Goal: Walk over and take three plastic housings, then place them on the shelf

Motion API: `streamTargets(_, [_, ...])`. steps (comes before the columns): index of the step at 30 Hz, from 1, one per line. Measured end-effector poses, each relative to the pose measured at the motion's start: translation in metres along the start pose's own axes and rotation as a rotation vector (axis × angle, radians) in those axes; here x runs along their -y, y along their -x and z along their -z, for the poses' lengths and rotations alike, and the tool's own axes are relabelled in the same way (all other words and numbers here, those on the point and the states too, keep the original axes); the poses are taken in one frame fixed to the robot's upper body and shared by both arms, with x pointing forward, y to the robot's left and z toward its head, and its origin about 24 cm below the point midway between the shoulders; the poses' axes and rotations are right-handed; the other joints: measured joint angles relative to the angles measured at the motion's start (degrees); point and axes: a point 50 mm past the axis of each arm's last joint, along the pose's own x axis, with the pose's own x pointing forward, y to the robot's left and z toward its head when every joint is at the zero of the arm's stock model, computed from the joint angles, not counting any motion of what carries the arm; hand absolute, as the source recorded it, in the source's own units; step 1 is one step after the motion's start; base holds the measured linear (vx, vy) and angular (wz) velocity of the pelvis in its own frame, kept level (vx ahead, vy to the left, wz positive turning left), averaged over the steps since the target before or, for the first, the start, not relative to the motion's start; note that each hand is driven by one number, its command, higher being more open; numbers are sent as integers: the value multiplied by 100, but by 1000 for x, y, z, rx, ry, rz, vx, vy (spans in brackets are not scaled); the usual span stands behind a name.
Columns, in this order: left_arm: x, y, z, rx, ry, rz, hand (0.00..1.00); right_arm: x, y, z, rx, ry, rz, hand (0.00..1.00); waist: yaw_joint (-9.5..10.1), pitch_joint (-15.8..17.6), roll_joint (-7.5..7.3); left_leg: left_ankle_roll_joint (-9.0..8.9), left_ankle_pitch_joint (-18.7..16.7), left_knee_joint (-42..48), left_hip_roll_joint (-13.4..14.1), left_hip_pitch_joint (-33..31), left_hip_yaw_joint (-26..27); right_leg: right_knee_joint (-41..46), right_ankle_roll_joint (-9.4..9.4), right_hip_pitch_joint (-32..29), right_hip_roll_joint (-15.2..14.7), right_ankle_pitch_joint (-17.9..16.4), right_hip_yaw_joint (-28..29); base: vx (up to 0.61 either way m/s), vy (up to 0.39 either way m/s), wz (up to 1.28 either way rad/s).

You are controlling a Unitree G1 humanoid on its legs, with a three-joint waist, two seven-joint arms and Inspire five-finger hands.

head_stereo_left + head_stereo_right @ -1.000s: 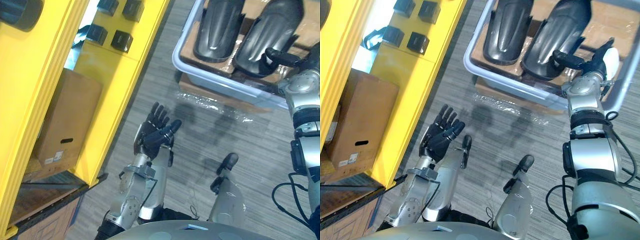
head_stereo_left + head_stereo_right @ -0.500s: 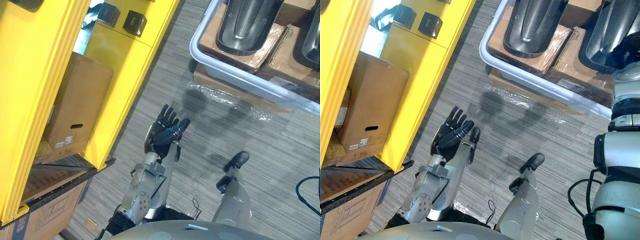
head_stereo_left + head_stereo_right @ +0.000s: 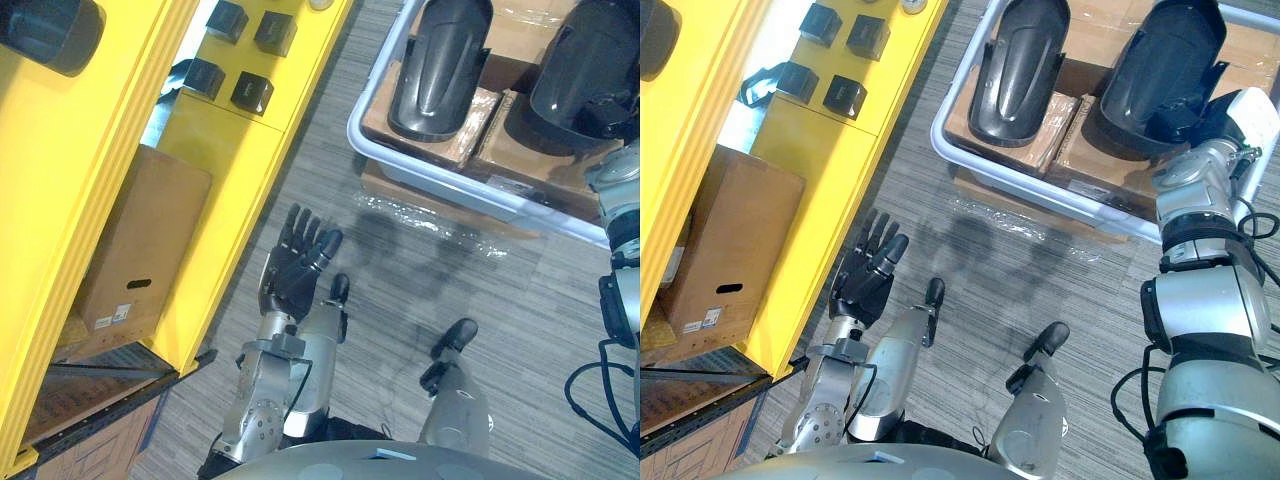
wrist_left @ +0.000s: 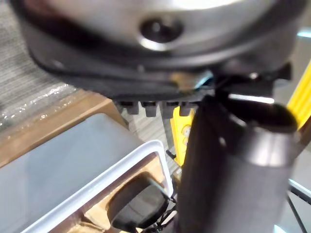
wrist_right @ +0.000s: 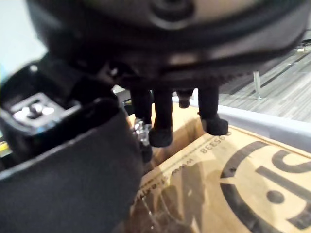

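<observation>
View has swung back; right hand (image 3: 1205, 108) again at the right housing (image 3: 1165, 50), 1 o'clock, grip untellable. Yellow shelf (image 3: 820, 190) at 9, left hand (image 3: 862, 280) open beside it. Left housing (image 3: 1020, 70) shares the bin (image 3: 1040, 192); both long axes run 1-to-7.

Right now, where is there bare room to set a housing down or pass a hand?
Bare floor between the shelf and the tray gives passing room; the left hand hangs open there. The shelf's patch between blocks and box looks free. The tray is crowded: two housings fill it, the right hand at one.
</observation>
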Motion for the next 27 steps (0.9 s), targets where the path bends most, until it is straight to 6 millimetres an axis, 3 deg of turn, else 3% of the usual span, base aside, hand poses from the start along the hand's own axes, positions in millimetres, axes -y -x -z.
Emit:
streamTargets(3, [-4,1,-12,20,-37,7,100,-19,11,-10,56,-44,-43,0,-220,162,-240,-42,125,-442,22,603,118,-18,-59,371,6,-47,-16,43,-42,-6])
streamTargets(7, [14,-1,-35,110,-121,117,100,-13,17,-35,214,-30,10,0,-492,190,-297,-94,249,-793,81,1093,225,-14,-64,634,44,-51,-18,22,-31,-10])
streamTargets(10, [30,-7,-43,118,-167,227,100,-13,20,-42,258,-19,35,0,-599,160,-346,-130,340,-1037,101,1430,264,-20,-111,840,91,-81,-15,-8,-26,-5])
streamTargets(16, [37,-29,-31,-73,-225,329,100,-32,31,-49,326,37,11,0,-726,-2,-681,-185,498,-1345,193,1674,402,-188,-149,925,222,-104,59,-38,-36,-12])
streamTargets(22, [15,-59,-7,-358,-120,243,100,-55,59,-64,538,95,-16,0,-893,-376,-764,-221,606,-1638,249,1900,594,-336,-167,958,320,-62,243,-17,-23,-14])
streamTargets(27, [9,-79,-10,-410,12,200,100,-68,86,-81,742,127,-32,0,-1047,-594,-946,-264,643,-1809,310,2091,804,-432,-190,952,404,-16,448,28,-20,-24])
